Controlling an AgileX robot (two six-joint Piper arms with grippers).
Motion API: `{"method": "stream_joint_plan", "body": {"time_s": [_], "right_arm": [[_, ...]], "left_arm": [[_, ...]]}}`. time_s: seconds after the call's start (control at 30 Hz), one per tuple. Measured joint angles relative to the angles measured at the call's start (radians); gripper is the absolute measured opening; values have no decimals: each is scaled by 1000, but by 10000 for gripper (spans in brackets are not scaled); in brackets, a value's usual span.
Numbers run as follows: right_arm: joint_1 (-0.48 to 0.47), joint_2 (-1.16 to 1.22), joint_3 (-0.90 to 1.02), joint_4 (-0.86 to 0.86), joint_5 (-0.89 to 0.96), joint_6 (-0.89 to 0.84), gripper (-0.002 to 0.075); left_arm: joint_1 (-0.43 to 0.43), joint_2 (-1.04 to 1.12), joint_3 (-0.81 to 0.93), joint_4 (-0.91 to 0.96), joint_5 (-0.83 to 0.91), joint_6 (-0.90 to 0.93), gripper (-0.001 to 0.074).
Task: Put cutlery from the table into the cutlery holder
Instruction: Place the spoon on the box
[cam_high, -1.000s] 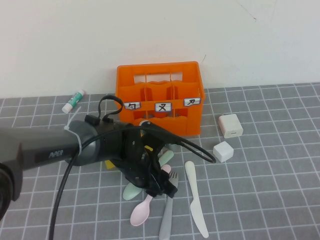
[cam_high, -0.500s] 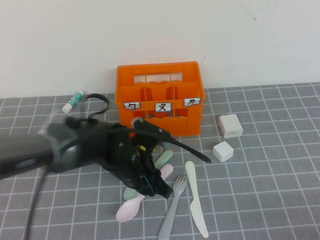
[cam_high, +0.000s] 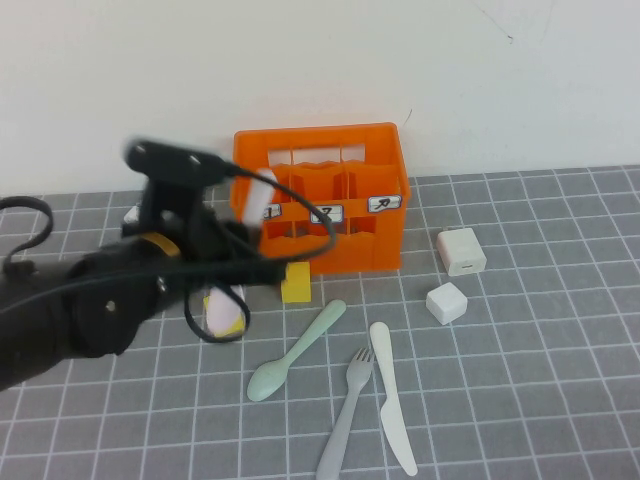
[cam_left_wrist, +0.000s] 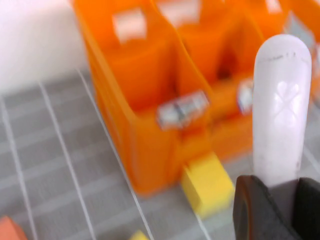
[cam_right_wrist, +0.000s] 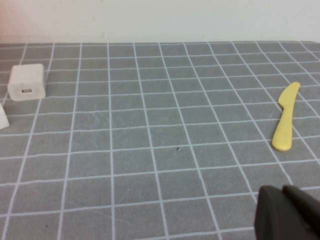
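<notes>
The left gripper (cam_left_wrist: 277, 192) is pinching the pink spoon (cam_left_wrist: 279, 107) just before the cutlery holder (cam_high: 320, 195). On the tabletop (cam_high: 540, 340), mint spoon (cam_high: 295, 350), fork (cam_high: 345, 410), knife (cam_high: 390, 395) are waiting (right gripper (cam_right_wrist: 287, 212): unclear).

A: Where's the pink spoon (cam_left_wrist: 280, 107)?
B: Pinched in the left gripper (cam_left_wrist: 280, 200), handle end sticking up past the fingers (cam_left_wrist: 255, 210), right by the orange cutlery holder (cam_high: 322, 195).
A: And the rest?
B: Flat on the grey table (cam_high: 520, 380), well apart from the fingers: mint spoon (cam_high: 296, 350), grey fork (cam_high: 346, 412), cream knife (cam_high: 392, 395), side by side.
A: Right gripper (cam_right_wrist: 287, 212)?
B: Low over bare table w/ a yellow knife (cam_right_wrist: 286, 122) beyond its fingers.
</notes>
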Motion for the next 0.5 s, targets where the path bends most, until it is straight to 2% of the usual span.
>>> {"method": "stream_joint_plan", "body": {"time_s": [0.3,0.5], "right_arm": [[0,0,0,0,0,0,-3],[0,0,0,0,0,0,-3]], "left_arm": [[8,-5,2,-33,-250,-70,125],[8,-5,5,-21,-345,-138,125]]}}
